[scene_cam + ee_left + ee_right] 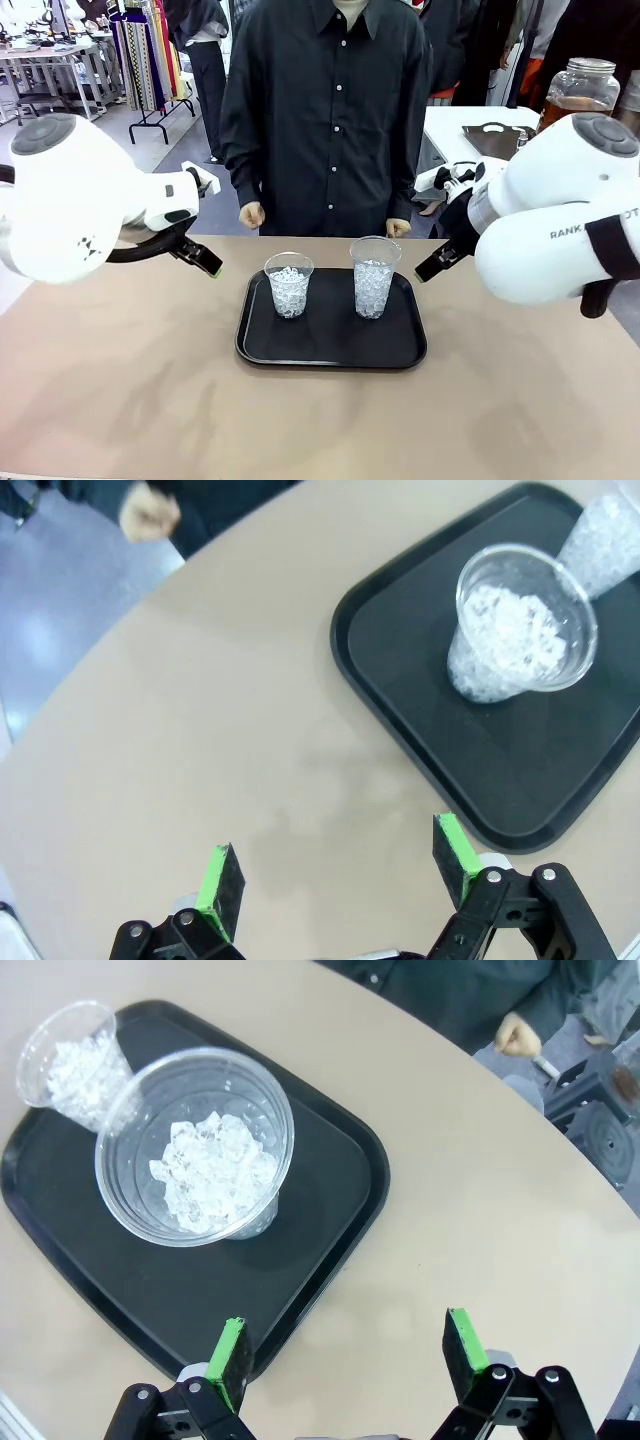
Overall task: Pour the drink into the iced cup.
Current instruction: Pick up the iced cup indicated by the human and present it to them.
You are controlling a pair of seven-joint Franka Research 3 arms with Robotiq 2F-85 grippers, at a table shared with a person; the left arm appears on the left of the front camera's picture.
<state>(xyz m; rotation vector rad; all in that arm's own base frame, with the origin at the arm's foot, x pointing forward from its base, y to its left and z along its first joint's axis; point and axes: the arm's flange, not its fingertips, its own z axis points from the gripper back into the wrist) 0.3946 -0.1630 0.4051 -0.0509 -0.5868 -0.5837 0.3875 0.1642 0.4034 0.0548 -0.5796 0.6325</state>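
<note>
Both claws hang above the tabletop (pixel 200 730) with nothing in them. The left claw (pixel 338 855) has its green pads wide apart over the bare surface, just beside the black tray (pixel 400 680). The right claw (pixel 347 1340) has its pads wide apart as well, one pad over the rim of the tray and the other pad over the tabletop. On the tray stand two clear plastic cups, upright and apart from each other, both partly filled with ice: the left cup (pixel 289 285) and the right cup (pixel 374 278), whose rim is higher. The drink (pixel 570 110), an amber-brown liquid, is inside a big glass jar (pixel 580 85) with a metal lid (pixel 591 66). This jar is in the background at the far right, near a white table (pixel 460 125), well apart from the tray, and its foot is hidden by the right arm. A person in a dark shirt stands at the far edge of the tabletop, one hand (pixel 252 214) and the other hand (pixel 399 227) both closed at this edge
</note>
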